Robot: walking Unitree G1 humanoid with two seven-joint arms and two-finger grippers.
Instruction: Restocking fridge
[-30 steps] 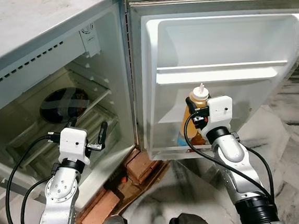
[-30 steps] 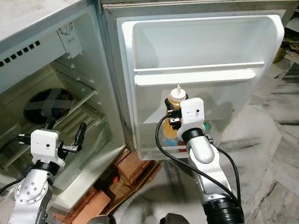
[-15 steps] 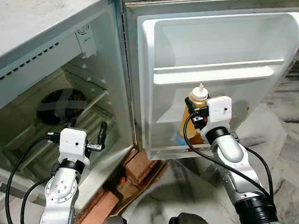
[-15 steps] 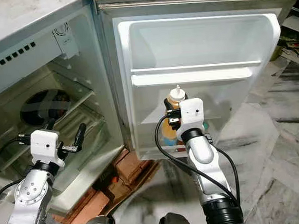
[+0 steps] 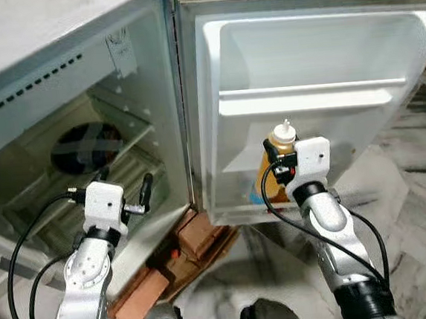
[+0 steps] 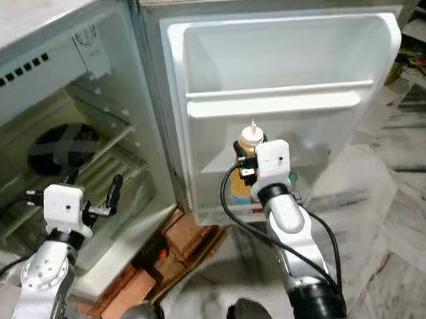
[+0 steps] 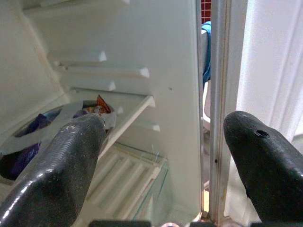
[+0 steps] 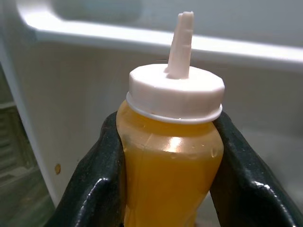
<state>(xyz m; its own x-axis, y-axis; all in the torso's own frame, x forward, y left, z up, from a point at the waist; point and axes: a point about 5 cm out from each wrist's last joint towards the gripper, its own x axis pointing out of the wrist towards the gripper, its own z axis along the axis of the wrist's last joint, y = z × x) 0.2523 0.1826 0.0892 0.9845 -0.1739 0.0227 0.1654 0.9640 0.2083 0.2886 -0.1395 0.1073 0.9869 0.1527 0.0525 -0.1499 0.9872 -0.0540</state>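
Ahead of me the fridge [image 5: 79, 81] stands open, its door [image 5: 317, 68] swung to my right. Head view: my right gripper [image 5: 273, 162] is clamped on the yellow sauce bottle [image 5: 279, 165], which is upright at the door's lower bin, just under the white door shelf [image 5: 305, 101]. Room above the bottle's cap up to that shelf looks small. My left gripper [image 5: 126, 188] hangs at the cabinet mouth with its fingers spread and nothing between them. A dark plate-like item [image 5: 85, 147] lies on the inner shelf [image 5: 133, 140] beyond it. Bricks [image 5: 197, 239] sit under the fridge's front corner on the marble floor [image 5: 419, 209].

Left wrist view: left fingers [image 7: 71, 161] are wide apart, framing the cabinet side wall with its shelf ribs and the door-hinge edge [image 7: 218, 118]. A glass shelf [image 7: 137, 179] lies below.

Right wrist view: both fingers [image 8: 94, 179] press the bottle's shoulders below the white nozzle cap [image 8: 177, 92]. The door shelf crosses behind the nozzle.
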